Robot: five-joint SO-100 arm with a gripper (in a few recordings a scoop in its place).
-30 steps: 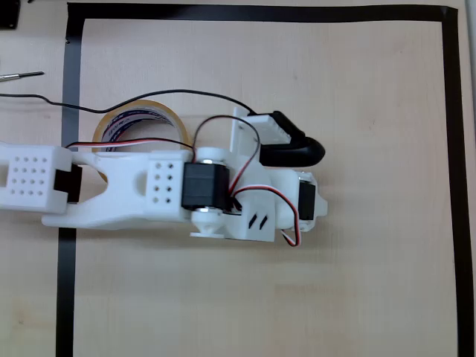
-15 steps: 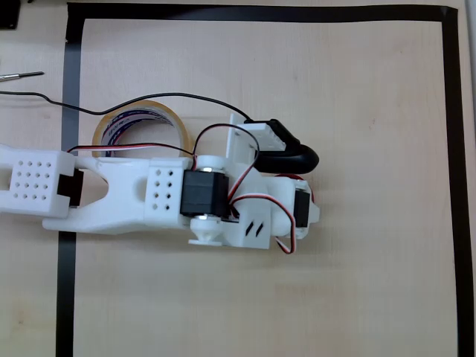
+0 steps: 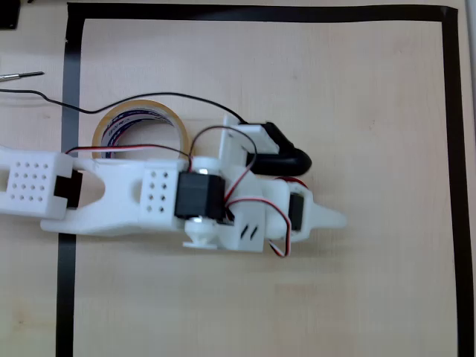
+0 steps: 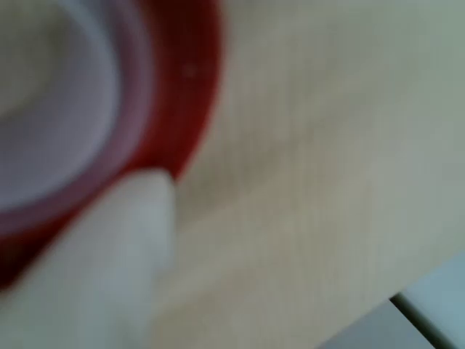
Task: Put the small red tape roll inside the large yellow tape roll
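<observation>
The small red tape roll (image 4: 190, 87) fills the upper left of the blurred wrist view, its pale core inside the red rim. A white finger (image 4: 102, 269) lies against that rim from the lower left. In the overhead view my gripper (image 3: 316, 195) sits mid-table, with its black camera above and a white fingertip (image 3: 336, 219) pointing right. It is opening wide by the red roll, which the gripper body hides in this view. The large yellow tape roll (image 3: 172, 119) lies flat to the left, partly covered by the white arm (image 3: 119, 197).
Black tape (image 3: 260, 13) marks the edge of the work area along the top, left and right. A black cable (image 3: 186, 97) runs over the table past the yellow roll. Bare wooden table (image 3: 372, 111) stretches to the right and below the arm.
The arm has drawn back slightly to the left, and the gripper has tilted. Its white fingertip now sticks out at the lower right.
</observation>
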